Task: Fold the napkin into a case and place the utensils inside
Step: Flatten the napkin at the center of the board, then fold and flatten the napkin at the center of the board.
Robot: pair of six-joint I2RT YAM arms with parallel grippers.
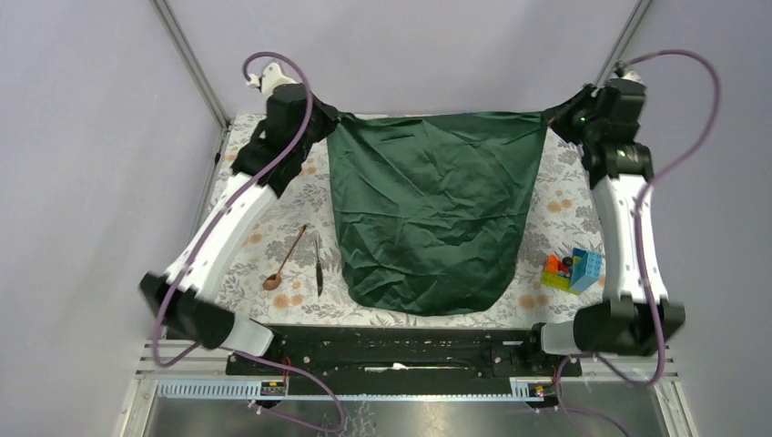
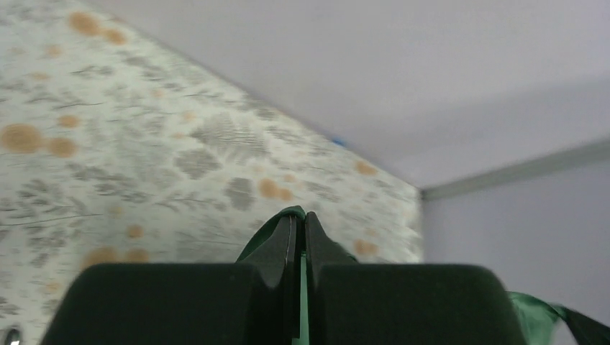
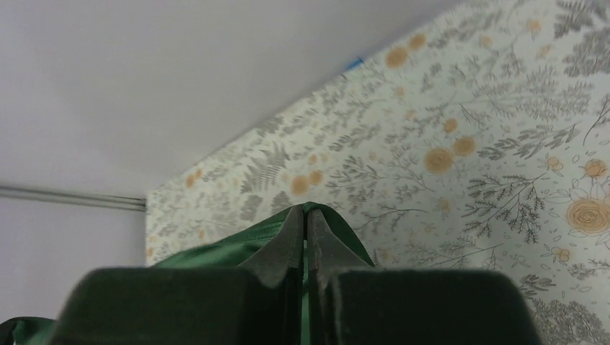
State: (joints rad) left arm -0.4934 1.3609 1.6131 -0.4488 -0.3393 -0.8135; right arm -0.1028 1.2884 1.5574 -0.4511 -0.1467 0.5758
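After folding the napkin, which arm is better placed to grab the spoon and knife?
Probably the left: the spoon and knife lie on its side of the napkin; the right arm must reach across it. Left tool and right tool both pinch napkin corners.

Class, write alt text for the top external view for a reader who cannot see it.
Two robot arms hold a dark green napkin by its far corners, left gripper and right gripper shut on it, over a floral tablecloth. A copper spoon and black knife lie to its left, coloured toy blocks to its right.
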